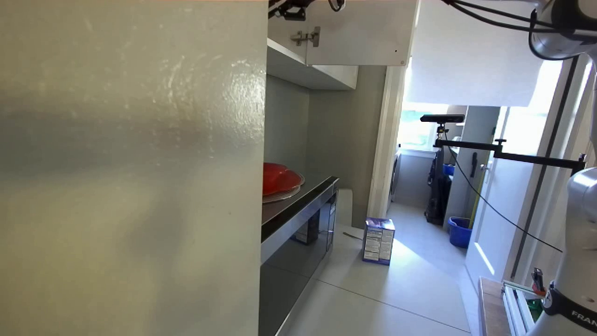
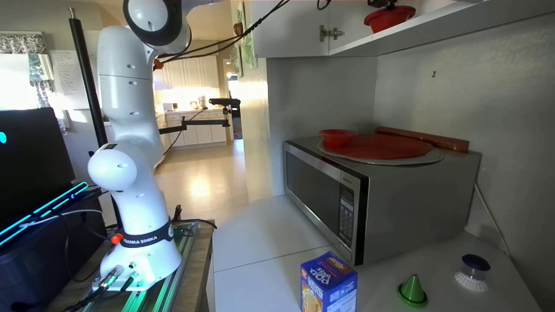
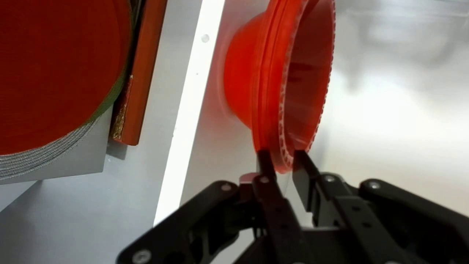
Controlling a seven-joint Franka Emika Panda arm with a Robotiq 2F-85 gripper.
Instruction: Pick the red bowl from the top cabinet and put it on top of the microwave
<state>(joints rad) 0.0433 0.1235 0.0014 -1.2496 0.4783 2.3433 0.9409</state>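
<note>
The red bowl (image 3: pixel 245 69) stands in the open top cabinet (image 2: pixel 295 30), above the shelf; it also shows in an exterior view (image 2: pixel 388 19). My gripper (image 3: pixel 282 154) has its two fingers close together, one on each side of the bowl's rim, and appears shut on it. Whether the base touches the shelf is hidden by the shelf's front edge. Black gripper parts show at the top of an exterior view (image 1: pixel 294 11), where the bowl in the cabinet is out of sight. The microwave (image 2: pixel 416 203) stands on the counter below the cabinet; its front shows in an exterior view (image 1: pixel 294 280).
A second red bowl (image 2: pixel 338 137) and a flat red disc (image 2: pixel 390 145) lie on a grey round mat (image 2: pixel 390 162) on the microwave. A red-brown bar (image 2: pixel 425 138) lies behind. A blue box (image 2: pixel 329 281), green cone (image 2: pixel 413 290) and brush (image 2: pixel 472 273) stand on the counter.
</note>
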